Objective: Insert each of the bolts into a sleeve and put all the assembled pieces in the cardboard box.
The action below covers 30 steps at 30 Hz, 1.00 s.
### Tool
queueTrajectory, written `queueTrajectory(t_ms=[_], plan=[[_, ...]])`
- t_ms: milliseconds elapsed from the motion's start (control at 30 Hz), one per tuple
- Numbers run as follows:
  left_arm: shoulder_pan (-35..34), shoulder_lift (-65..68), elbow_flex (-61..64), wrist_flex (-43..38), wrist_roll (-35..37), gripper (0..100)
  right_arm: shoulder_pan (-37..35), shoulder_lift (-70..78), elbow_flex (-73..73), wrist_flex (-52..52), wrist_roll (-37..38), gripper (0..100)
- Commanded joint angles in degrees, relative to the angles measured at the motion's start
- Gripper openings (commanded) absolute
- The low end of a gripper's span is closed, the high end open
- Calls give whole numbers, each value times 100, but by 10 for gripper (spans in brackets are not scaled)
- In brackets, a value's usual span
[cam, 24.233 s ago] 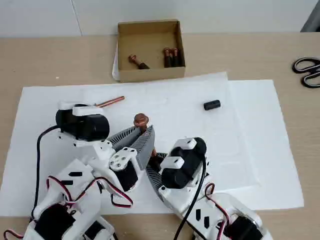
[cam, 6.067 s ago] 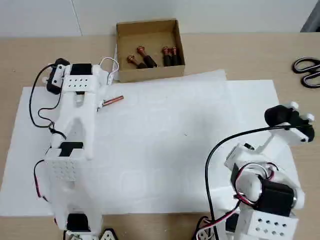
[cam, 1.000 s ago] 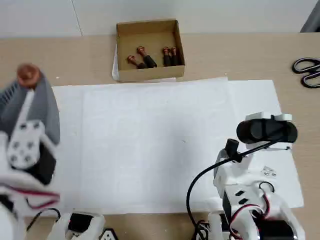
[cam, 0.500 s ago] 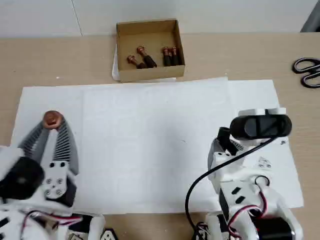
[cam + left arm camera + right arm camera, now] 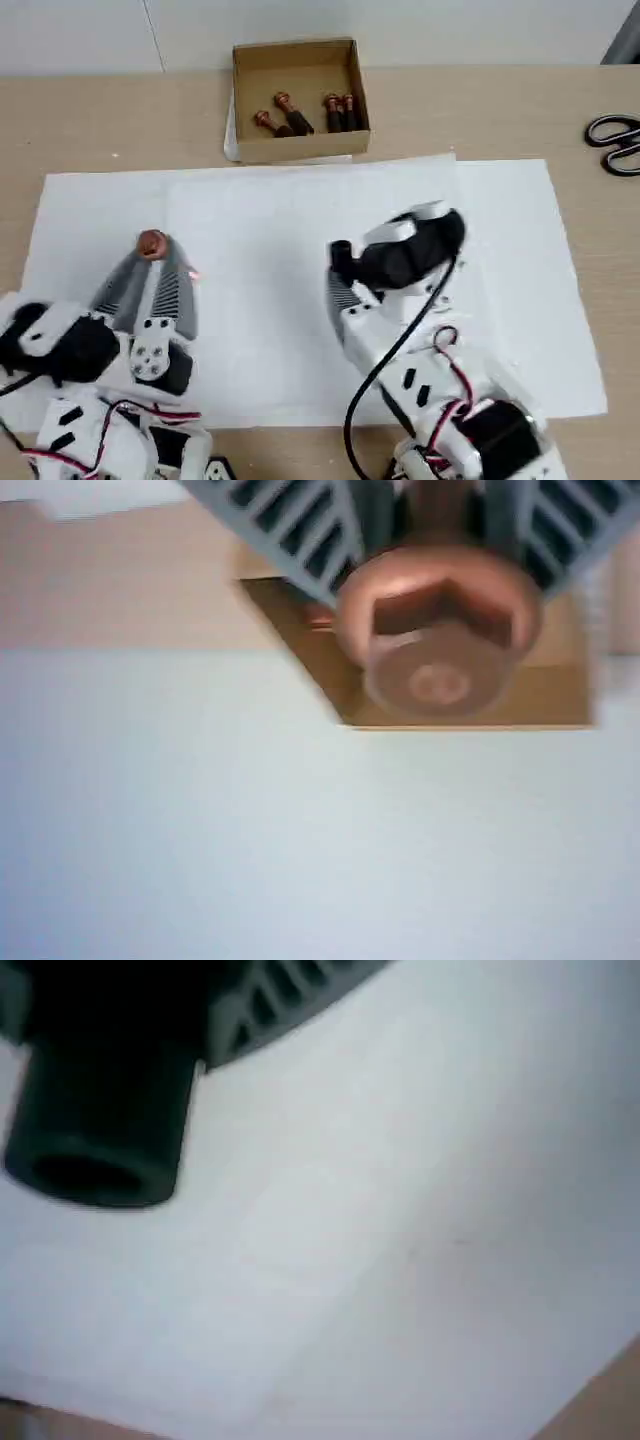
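We are bringing both arms inward over sheet (image 5: 300, 200): left gripper (image 5: 150, 262) clenching bolt (image 5: 437, 640), right gripper (image 5: 130, 1005) clenching sleeve (image 5: 95, 1120). Pair nearing insertion; other assemblies lying in cardboard box (image 5: 300, 150).

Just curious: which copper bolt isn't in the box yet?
The bolt clamped in the left arm's fingers; the other five lie in the cardboard box.

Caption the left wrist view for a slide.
Left gripper shut on a copper bolt, with the cardboard box beyond it across the white paper.
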State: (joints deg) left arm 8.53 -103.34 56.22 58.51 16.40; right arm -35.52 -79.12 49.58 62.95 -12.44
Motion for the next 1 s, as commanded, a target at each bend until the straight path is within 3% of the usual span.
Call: queueTrajectory(t_ms=[0,400,667,967], plan=[[457,9,-22,-193,475,7,-286,-40,88,-365,53,4],[1547,18,-13,-167,923,7,-1631,-40,651,-391,26,5],[1662,0,-57,-193,1336,7,-1798,-505,659,-347,70,5],[1653,18,-365,-185,1714,7,-1771,-2316,1732,-347,1257,5]])
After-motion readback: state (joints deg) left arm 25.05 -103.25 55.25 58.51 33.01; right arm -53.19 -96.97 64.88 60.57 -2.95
